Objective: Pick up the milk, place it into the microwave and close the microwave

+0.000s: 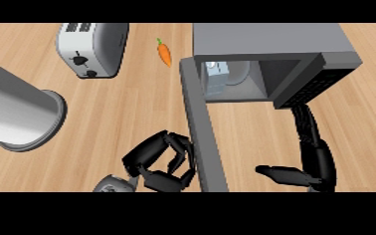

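The milk (219, 75), pale and hard to make out, sat inside the open microwave (272, 42). The left hand (158, 162) was curled, empty, beside the door (200, 124); the right hand (312, 152) was open, fingers straight.

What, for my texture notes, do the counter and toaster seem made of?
Counter: looks like wood, matte, with pale brown plank grain. Toaster: probably metal, with a silver-grey satin sheen; its black knobs may be plastic.

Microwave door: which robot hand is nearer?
Left. The left robot hand is curled right beside the open microwave door, on its left; the right robot hand is off to its right, fingers straight, apart from it.
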